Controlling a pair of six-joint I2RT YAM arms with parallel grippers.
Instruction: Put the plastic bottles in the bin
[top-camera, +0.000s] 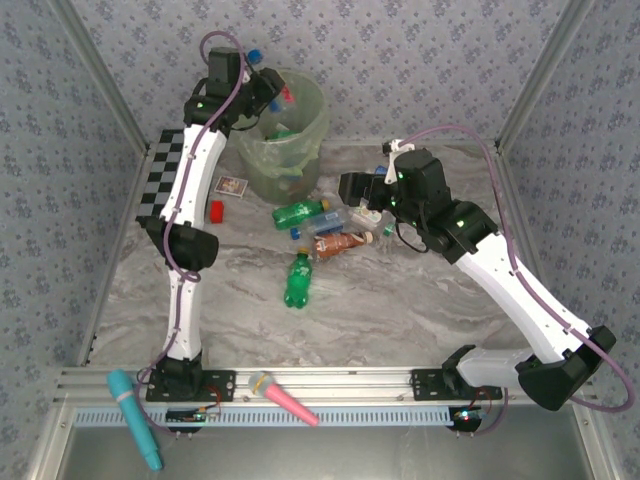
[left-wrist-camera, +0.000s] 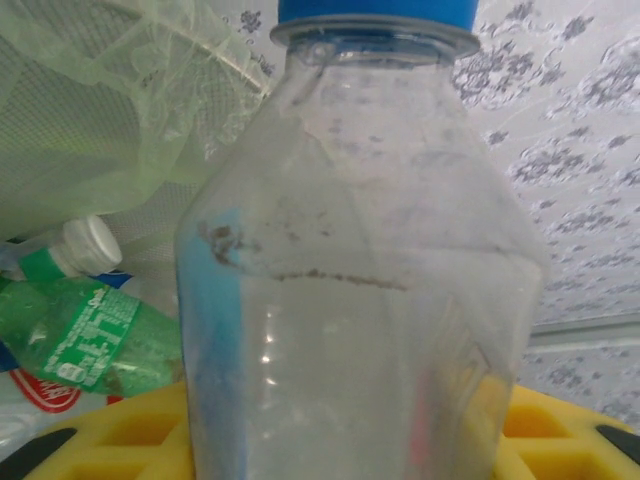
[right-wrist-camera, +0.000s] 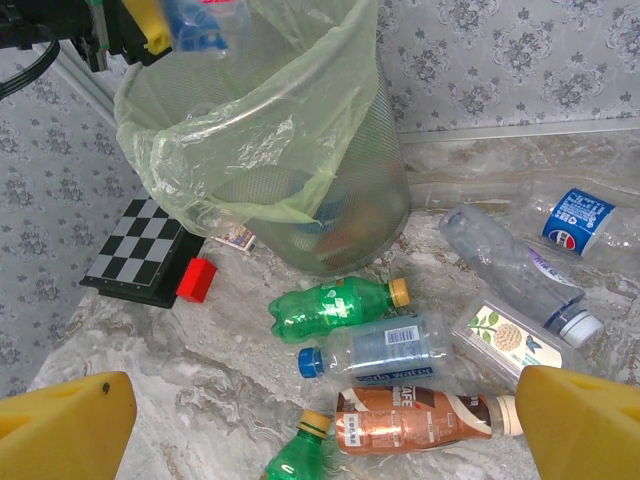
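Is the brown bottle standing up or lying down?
Lying down. The brown bottle rests on its side on the table, with its pale cap pointing sideways, not up.

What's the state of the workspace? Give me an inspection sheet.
Surface: marbled table, no spills seen.
Job's things: bin upright, holds bottles; loose bottles lie beside it.
Clutter: chessboard, red block, card by bin; pink tool, teal tool on front rail.
Grippers: left gripper shut on clear bottle at bin rim; right gripper open above loose bottles.
Cables: purple cable along each arm, untangled.
Surroundings: patterned walls; nothing else seen.
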